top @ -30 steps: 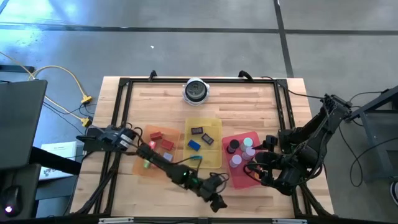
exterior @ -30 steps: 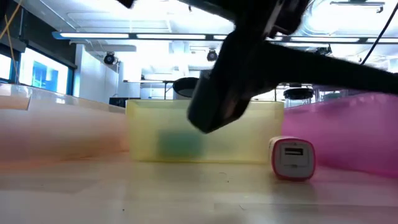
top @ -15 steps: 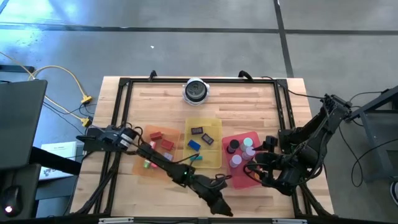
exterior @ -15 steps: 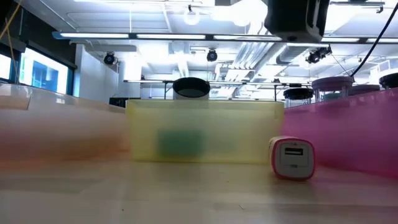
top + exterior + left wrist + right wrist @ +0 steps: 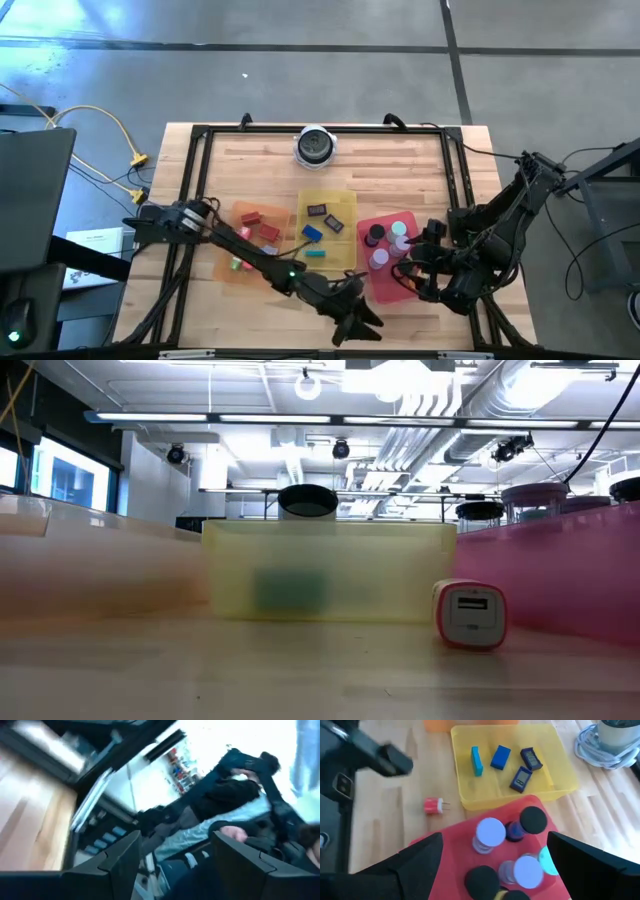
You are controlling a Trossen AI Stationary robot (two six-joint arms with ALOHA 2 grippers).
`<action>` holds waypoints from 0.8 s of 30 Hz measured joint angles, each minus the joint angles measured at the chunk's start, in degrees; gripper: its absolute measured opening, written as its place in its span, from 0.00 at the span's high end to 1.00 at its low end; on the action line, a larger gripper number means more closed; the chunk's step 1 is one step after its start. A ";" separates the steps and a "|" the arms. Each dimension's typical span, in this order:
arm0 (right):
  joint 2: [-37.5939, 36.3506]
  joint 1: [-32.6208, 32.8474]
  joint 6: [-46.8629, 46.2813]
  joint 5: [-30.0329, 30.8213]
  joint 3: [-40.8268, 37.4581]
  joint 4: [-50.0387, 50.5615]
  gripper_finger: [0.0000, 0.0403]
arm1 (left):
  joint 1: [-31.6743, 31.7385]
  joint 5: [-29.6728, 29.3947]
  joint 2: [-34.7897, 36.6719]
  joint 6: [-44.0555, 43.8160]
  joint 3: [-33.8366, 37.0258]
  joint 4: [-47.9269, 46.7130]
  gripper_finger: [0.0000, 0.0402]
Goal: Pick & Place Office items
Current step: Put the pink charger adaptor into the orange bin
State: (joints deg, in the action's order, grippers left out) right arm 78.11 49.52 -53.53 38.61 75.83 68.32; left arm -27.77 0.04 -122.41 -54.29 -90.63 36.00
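Sorting half-done — left gripper [image 5: 357, 325] hangs released, empty, near the front edge; next it must descend onto the red plug [image 5: 434, 805] beside the yellow tray [image 5: 465, 797].

The floor [image 5: 300, 60] is grey and smooth, with dark lines across it. A wooden table [image 5: 260, 170] sits in the middle of the frame. Yellow cables [image 5: 110, 130] lie at the left. Long ceiling lights [image 5: 250, 417] glow overhead, and a bright window [image 5: 70, 480] shines at the left.
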 joint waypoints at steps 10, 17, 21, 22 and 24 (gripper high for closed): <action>0.00 0.28 -0.33 -0.13 0.00 -15.28 0.14 | -6.18 -19.89 23.33 19.21 -0.11 -42.83 0.42; 1.47 -0.49 4.62 -1.20 0.02 -34.91 0.14 | -13.62 -38.05 30.98 11.53 -0.11 -73.88 0.42; 5.23 -2.63 0.85 -5.68 0.04 -40.89 0.14 | -16.21 -37.61 31.36 2.20 -0.07 -85.90 0.42; 6.48 -3.37 0.06 -7.07 0.04 -42.49 0.14 | -16.95 -37.21 31.36 0.71 -0.05 -87.81 0.42; 9.00 -4.77 -1.75 -8.96 0.04 -46.78 0.14 | -18.24 -35.87 31.27 -0.61 0.00 -89.81 0.42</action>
State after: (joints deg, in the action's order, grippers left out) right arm 87.10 44.74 -55.29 29.65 75.88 21.54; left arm -46.00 -35.83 -91.14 -54.90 -90.63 -53.81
